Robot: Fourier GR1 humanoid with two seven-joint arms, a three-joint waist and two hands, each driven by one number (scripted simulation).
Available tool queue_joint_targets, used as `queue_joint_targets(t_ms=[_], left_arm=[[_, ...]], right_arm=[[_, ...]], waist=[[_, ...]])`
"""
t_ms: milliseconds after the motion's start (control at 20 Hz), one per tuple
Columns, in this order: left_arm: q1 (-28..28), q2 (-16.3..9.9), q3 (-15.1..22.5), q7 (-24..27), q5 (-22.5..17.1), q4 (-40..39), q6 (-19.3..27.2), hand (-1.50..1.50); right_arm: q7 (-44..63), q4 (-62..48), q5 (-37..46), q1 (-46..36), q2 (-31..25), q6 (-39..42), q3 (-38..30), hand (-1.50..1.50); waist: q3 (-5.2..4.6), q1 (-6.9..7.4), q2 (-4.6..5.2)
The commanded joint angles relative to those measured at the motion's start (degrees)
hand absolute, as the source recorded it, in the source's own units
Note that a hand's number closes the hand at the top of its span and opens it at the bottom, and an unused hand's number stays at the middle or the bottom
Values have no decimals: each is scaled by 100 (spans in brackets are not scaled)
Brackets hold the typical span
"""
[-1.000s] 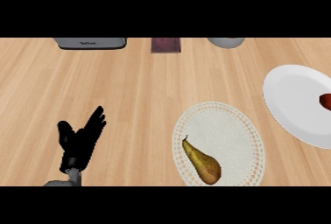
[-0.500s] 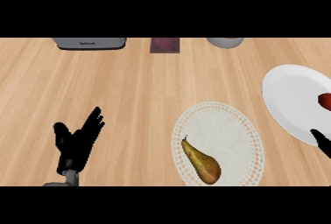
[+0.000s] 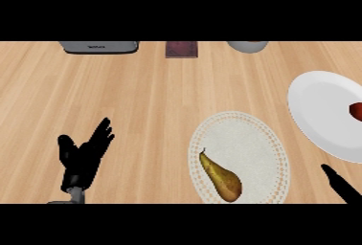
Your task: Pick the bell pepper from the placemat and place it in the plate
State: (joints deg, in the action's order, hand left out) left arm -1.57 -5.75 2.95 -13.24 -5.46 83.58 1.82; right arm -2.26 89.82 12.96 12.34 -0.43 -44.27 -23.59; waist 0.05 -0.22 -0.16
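The right hand [image 3: 344, 185] has dropped lower beside the plate [image 3: 318, 115], fingers straight, holding nothing; the red bell pepper [image 3: 356, 111] lies on the plate, above it.

A brown-yellow pear [image 3: 221, 178] is laid on the round woven placemat [image 3: 247, 139]; the white round plate [image 3: 322, 115] is set to its right.

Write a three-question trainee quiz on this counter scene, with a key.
1. True or false: the yellow-brown fruit lies on the white plate.
2. Which hand rests open, fingers up, at the lower left of the view? A) left hand B) right hand
3. Fill in: a red thing sits on the plate at the view's ____ edge.

Key: 1 false, it lies on the round placemat; 2 A; 3 right.
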Motion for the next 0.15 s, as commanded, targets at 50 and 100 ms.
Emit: queue_joint_targets(t_ms=[50, 100], left_arm=[[-73, 99, -14, 32, 74, -55, -61, 0], [-18, 51, -57, 105, 69, -138, -100, 0]], right_arm=[[301, 50, 280, -70, -12, -224, 232, -150], [617, 735, 336, 631, 41, -231, 586, -150]], waist=[[-5, 19, 14], [-6, 5, 13]])
